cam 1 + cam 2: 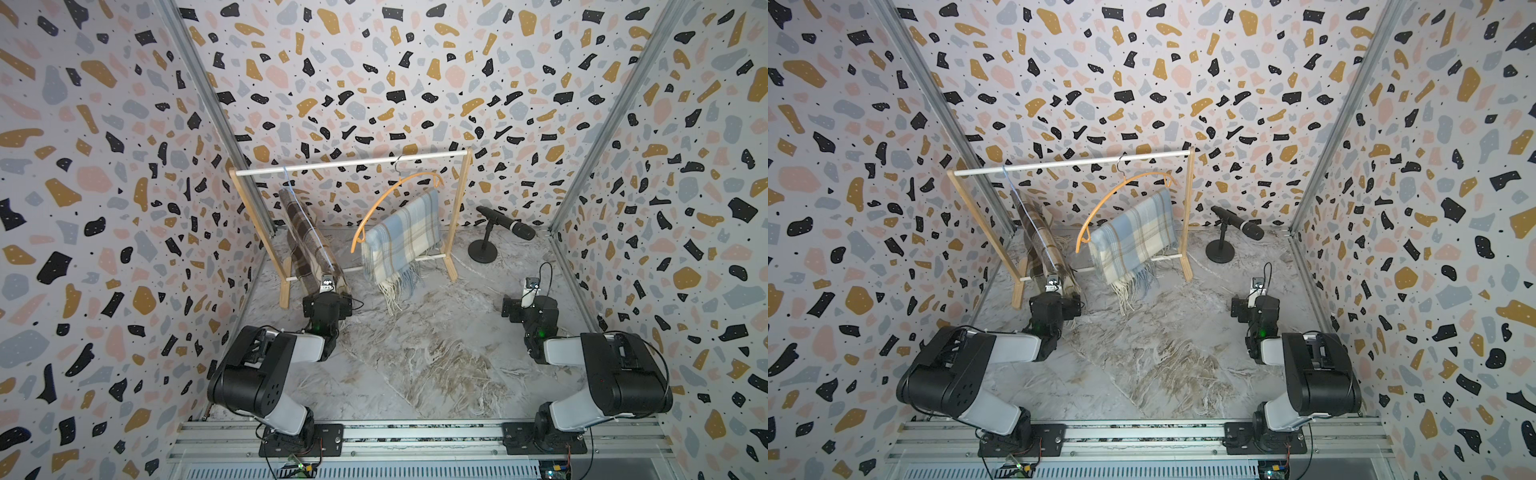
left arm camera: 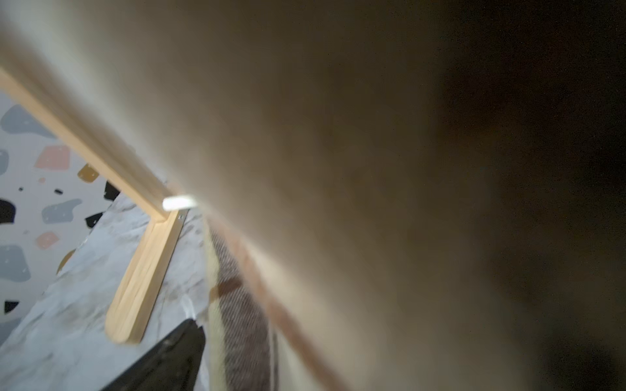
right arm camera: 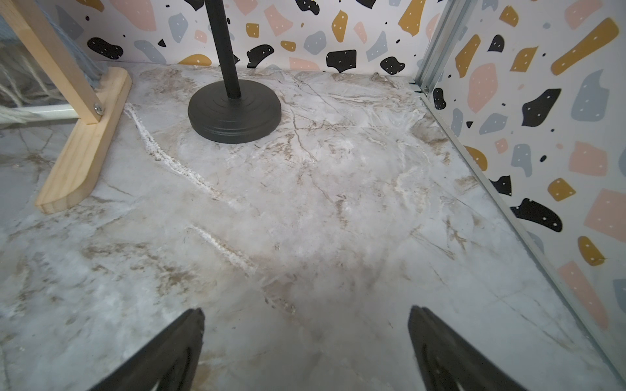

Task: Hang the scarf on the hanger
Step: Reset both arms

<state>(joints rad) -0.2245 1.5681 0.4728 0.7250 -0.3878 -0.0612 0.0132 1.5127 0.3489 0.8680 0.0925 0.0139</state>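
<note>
Brown scarf is already draping its blue hanger; left hand is gaping wide against it, right hand is hovering open, empty.

Black microphone on a round-base stand, back right on the marble tabletop. Wooden rack just beside it

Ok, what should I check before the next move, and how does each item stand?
1. Blue plaid scarf draped over the orange hanger: ok.
2. Orange hanger hooked on the rack's white rod: ok.
3. Brown plaid scarf hanging from the thin blue hanger: ok.
4. Left gripper clear of the brown plaid scarf: no; fabric fills its wrist view.
5. Right gripper open and empty over the marble tabletop: ok.
6. Microphone stand apart from the right gripper: ok.
</note>
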